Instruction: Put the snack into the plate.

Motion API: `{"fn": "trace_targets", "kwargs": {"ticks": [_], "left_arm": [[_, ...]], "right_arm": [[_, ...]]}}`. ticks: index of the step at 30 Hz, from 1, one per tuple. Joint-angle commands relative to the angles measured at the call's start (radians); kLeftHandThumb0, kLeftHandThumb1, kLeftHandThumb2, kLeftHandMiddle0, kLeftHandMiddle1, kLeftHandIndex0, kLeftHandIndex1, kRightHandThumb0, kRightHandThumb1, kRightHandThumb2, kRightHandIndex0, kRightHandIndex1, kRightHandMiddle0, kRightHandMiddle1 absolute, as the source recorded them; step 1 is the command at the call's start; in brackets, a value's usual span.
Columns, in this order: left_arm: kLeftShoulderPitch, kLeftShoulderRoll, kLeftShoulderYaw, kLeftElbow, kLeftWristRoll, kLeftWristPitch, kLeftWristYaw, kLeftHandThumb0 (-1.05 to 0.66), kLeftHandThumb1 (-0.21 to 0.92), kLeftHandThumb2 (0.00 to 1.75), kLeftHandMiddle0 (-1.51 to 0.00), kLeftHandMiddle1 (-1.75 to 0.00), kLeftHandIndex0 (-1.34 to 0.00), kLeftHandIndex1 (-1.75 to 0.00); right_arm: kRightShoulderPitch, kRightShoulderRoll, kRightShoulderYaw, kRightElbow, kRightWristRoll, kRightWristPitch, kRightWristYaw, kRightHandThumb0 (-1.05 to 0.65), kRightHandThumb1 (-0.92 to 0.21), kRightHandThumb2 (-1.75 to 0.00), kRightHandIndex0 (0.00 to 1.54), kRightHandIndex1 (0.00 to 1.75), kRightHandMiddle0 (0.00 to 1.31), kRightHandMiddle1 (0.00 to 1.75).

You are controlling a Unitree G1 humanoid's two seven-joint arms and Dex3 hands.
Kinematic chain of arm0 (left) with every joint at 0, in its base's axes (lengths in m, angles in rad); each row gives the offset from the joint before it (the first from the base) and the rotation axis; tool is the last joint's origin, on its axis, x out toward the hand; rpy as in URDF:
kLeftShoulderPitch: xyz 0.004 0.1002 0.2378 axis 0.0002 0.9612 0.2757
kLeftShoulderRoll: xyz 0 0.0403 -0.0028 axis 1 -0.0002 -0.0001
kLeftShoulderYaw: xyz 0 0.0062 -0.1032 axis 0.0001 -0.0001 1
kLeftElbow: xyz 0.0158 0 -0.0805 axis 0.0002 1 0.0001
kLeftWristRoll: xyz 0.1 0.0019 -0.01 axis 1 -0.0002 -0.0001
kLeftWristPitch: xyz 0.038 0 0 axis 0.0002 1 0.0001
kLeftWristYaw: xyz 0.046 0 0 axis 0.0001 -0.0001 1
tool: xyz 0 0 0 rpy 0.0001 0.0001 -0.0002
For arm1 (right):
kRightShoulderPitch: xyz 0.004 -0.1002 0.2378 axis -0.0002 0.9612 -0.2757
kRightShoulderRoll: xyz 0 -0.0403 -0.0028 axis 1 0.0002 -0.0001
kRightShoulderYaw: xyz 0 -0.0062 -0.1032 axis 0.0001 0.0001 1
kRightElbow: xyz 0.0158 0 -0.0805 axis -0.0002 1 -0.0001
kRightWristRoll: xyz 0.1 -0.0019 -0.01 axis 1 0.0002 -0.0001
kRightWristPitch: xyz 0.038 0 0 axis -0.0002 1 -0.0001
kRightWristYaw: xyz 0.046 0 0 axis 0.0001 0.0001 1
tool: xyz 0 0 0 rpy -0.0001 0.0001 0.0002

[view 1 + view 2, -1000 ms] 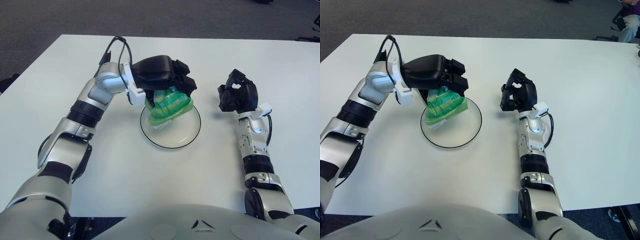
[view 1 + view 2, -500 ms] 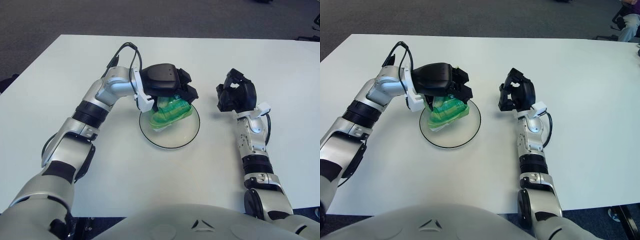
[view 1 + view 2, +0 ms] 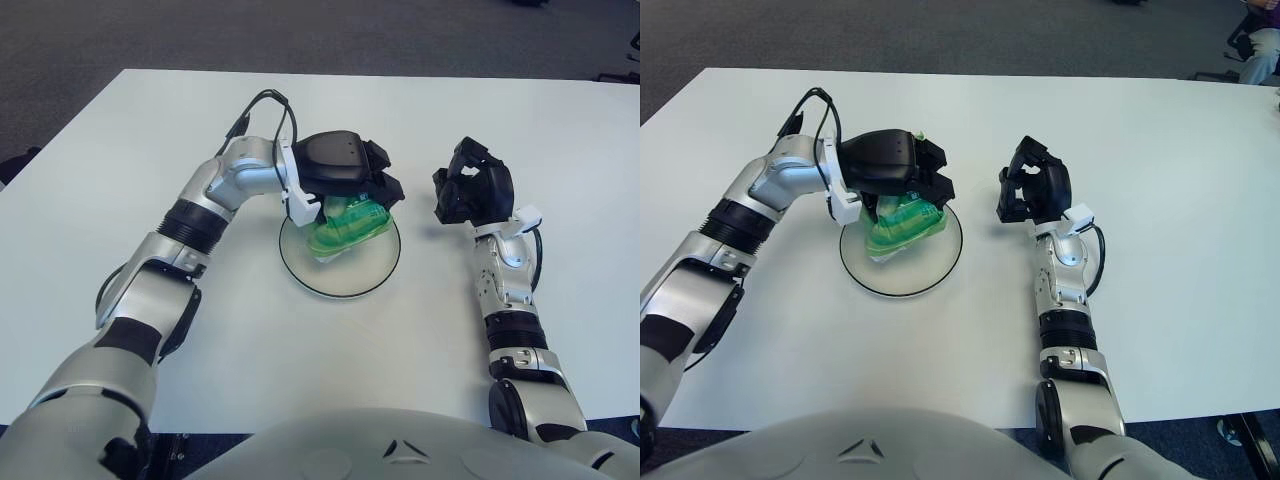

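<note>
The snack [image 3: 345, 227] is a green bag; it lies in the clear, dark-rimmed plate [image 3: 350, 283] at the table's middle, and also shows in the right eye view [image 3: 902, 225]. My left hand [image 3: 345, 175] is over the plate's far side, its fingers curled down around the top of the bag. My right hand [image 3: 473, 192] is raised to the right of the plate, away from it, with fingers curled and holding nothing.
The white table [image 3: 300, 360] spreads around the plate. Dark floor lies beyond its far edge. A cable [image 3: 262, 110] loops off my left wrist.
My left hand has lowered the snack into the plate and shifted slightly right; the bag now rests flatter in the plate. My right hand has not moved.
</note>
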Motion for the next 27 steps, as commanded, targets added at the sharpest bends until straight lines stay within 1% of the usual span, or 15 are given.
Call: {"fn": "trace_targets", "kwargs": {"ticks": [1,2,5,7,8,9,10,11,12,13,14,15,18,22,27], "left_arm": [[-0.015,-0.020,-0.025,0.009,0.070,-0.028,0.043,-0.32,0.20,1.47,-1.27,-1.75,-0.89,-1.75],[-0.014,-0.021,-0.027,0.007,0.080,-0.030,0.048,-0.38,0.21,1.45,-1.25,-1.75,-0.81,-1.75],[-0.013,-0.021,-0.028,0.007,0.102,-0.039,0.067,-0.46,0.23,1.42,-1.21,-1.75,-0.71,-1.75],[-0.016,-0.018,-0.036,0.019,0.121,-0.057,0.076,-0.47,0.26,1.38,-1.16,-1.75,-0.67,-1.75],[-0.017,-0.018,-0.041,0.026,0.126,-0.062,0.077,-0.30,0.27,1.37,-0.93,-1.75,-0.61,-1.75],[-0.024,-0.016,-0.057,0.034,0.114,-0.060,0.058,-0.20,0.28,1.37,-0.78,-1.75,-0.57,-1.75],[-0.030,-0.014,-0.068,0.041,0.104,-0.059,0.045,-0.16,0.33,1.30,-0.69,-1.75,-0.52,-1.75],[-0.037,-0.010,-0.079,0.046,0.093,-0.055,0.028,-0.10,0.43,1.18,-0.55,-1.75,-0.43,-1.75],[-0.042,-0.006,-0.087,0.050,0.087,-0.053,0.018,-0.01,0.47,1.13,-0.51,-1.75,-0.34,-1.67],[-0.049,0.000,-0.102,0.052,0.072,-0.042,-0.009,0.13,0.52,1.07,-0.46,-1.75,-0.22,-1.55],[-0.054,0.006,-0.113,0.054,0.061,-0.035,-0.029,-0.13,0.53,1.02,-0.34,-1.62,-0.14,-1.42],[-0.061,0.012,-0.131,0.052,0.043,-0.013,-0.068,-0.30,0.53,0.99,-0.25,-1.53,-0.09,-1.34],[-0.080,0.023,-0.164,0.041,-0.001,0.034,-0.153,-0.55,0.56,0.92,-0.14,-1.36,-0.03,-1.16],[-0.087,0.029,-0.188,0.019,-0.068,0.098,-0.247,-0.66,0.62,0.84,-0.08,-1.23,-0.01,-0.99],[-0.094,0.028,-0.215,-0.017,-0.146,0.175,-0.359,-0.71,0.69,0.76,-0.05,-1.10,0.00,-0.83]], "right_arm": [[0.166,0.058,0.009,0.093,-0.003,-0.012,0.005,-0.60,-0.07,-1.62,1.36,1.75,0.83,1.75],[0.165,0.057,0.009,0.096,-0.002,-0.014,0.007,-0.60,-0.07,-1.62,1.36,1.75,0.83,1.75],[0.163,0.058,0.009,0.100,-0.004,-0.018,0.008,-0.60,-0.07,-1.62,1.37,1.75,0.83,1.75],[0.161,0.056,0.011,0.105,-0.009,-0.020,0.006,-0.60,-0.07,-1.62,1.37,1.75,0.83,1.75],[0.161,0.055,0.012,0.107,-0.011,-0.019,0.005,-0.59,-0.07,-1.62,1.37,1.75,0.82,1.75],[0.161,0.053,0.013,0.106,-0.016,-0.014,0.000,-0.59,-0.08,-1.61,1.37,1.75,0.82,1.75],[0.160,0.052,0.014,0.106,-0.019,-0.010,-0.004,-0.59,-0.08,-1.61,1.37,1.75,0.82,1.75],[0.160,0.050,0.015,0.106,-0.023,-0.004,-0.008,-0.59,-0.08,-1.61,1.37,1.75,0.82,1.75],[0.160,0.049,0.016,0.106,-0.025,-0.001,-0.011,-0.59,-0.08,-1.61,1.37,1.75,0.82,1.75],[0.159,0.049,0.015,0.107,-0.027,0.002,-0.014,-0.59,-0.08,-1.60,1.37,1.75,0.81,1.75],[0.159,0.050,0.015,0.108,-0.029,0.004,-0.016,-0.59,-0.09,-1.60,1.37,1.75,0.81,1.75],[0.158,0.051,0.015,0.109,-0.032,0.005,-0.020,-0.58,-0.09,-1.60,1.37,1.75,0.81,1.75],[0.156,0.052,0.015,0.112,-0.041,0.001,-0.029,-0.58,-0.09,-1.59,1.37,1.75,0.81,1.75],[0.155,0.051,0.018,0.115,-0.054,-0.008,-0.040,-0.58,-0.10,-1.59,1.37,1.75,0.80,1.75],[0.156,0.051,0.020,0.113,-0.066,-0.015,-0.048,-0.58,-0.10,-1.58,1.38,1.75,0.80,1.75]]}}
